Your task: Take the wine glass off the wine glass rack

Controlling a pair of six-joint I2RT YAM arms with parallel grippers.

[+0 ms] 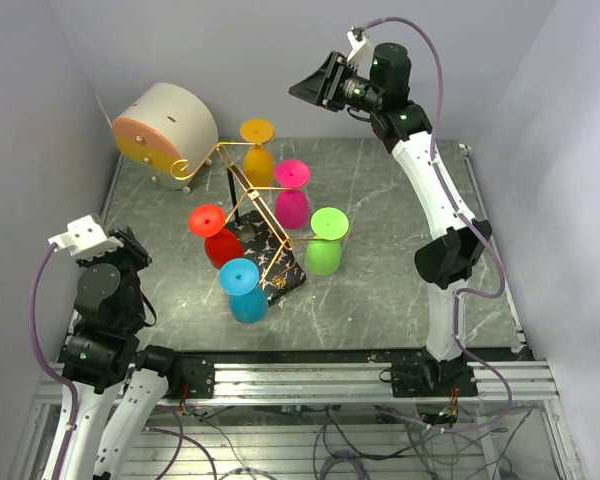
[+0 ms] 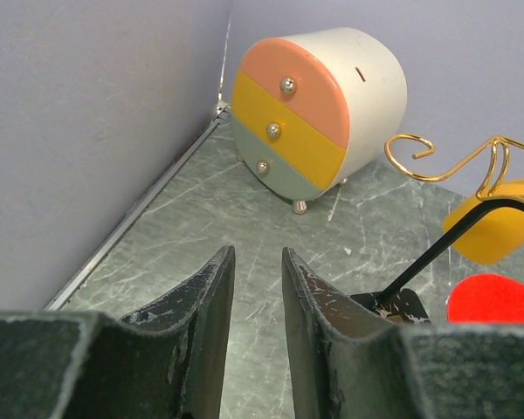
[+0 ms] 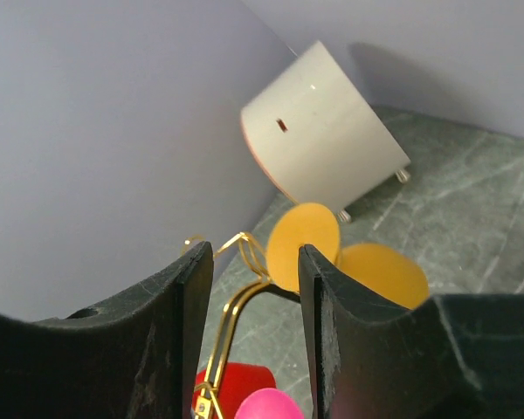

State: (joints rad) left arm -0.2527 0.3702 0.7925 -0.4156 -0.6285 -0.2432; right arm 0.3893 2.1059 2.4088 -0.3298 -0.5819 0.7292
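Observation:
The wine glass rack [image 1: 242,190] is a gold wire stand with curled arm ends on a black veined base [image 1: 280,272], mid-table. Several coloured glasses hang upside down from it: orange [image 1: 257,150], pink [image 1: 292,192], green [image 1: 325,240], red [image 1: 216,235] and blue [image 1: 244,290]. My right gripper [image 1: 315,85] is open, high above the back of the table, apart from the rack. In its wrist view the orange glass [image 3: 304,244] and gold wire [image 3: 231,310] show between its fingers. My left gripper [image 2: 255,288] is open and empty at the near left, apart from the rack.
A round beige drum with an orange, yellow and green drawer face [image 1: 165,128] stands at the back left, close to a curled rack arm end [image 1: 183,170]. It also shows in the left wrist view [image 2: 319,109]. Grey walls close in on the left, back and right.

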